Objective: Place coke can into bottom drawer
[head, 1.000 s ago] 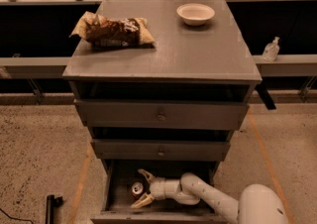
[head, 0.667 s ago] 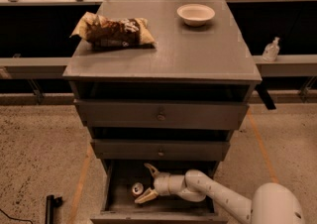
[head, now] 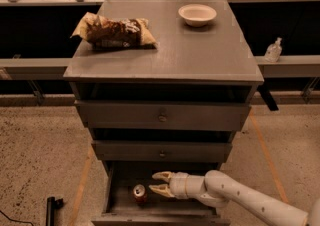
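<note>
**A:** Since the coke can (head: pixel 140 193) stands upright inside the bottom drawer (head: pixel 155 214), left of its middle, is the gripper (head: pixel 152 182) gripping it?

**B:** No. The gripper sits inside the drawer at the can's three o'clock. Its two fingers (head: pixel 162 175) are only partly open and pinch nothing. The lower tip lies just beside the can, and whether it touches cannot be told.

**A:** So the placing looks all but finished. What could spoil it?

**B:** The way out. If the arm swings toward nine o'clock, or the lower finger drags across the can, the can would likely tip and roll on the drawer floor. Rising too steeply toward twelve o'clock could knock the wrist against the knobbed drawer (head: pixel 161 153) just above.

**A:** And the chip bag (head: pixel 114 31) and bowl (head: pixel 197 14)?

**B:** Both lie on the cabinet top (head: pixel 200 55), well apart from the arm, so they are probably safe.
</note>
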Tool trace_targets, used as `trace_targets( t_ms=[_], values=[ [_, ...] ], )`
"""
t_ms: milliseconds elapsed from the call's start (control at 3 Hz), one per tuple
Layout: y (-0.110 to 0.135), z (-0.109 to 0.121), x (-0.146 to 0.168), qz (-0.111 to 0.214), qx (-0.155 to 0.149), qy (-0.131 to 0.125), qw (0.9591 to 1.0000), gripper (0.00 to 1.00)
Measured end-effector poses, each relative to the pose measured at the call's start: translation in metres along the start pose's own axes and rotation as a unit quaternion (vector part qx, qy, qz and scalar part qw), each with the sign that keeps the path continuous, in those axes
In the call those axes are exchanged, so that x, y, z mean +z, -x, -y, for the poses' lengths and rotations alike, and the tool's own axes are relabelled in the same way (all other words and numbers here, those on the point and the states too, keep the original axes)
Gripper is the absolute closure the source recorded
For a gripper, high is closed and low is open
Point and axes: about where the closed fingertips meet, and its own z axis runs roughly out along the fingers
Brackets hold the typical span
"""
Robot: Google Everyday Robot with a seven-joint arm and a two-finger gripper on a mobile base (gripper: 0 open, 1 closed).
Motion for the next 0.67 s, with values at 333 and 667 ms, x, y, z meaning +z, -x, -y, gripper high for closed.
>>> trace_targets(
  t_ms=[333,667],
  values=[
    [0.0149,-0.0255,-0.0035,-0.007,-0.011,0.024,0.9996,0.85],
    [0.0159,-0.026,-0.0024,-0.007,-0.011,0.024,0.9996,1.0]
  ],
)
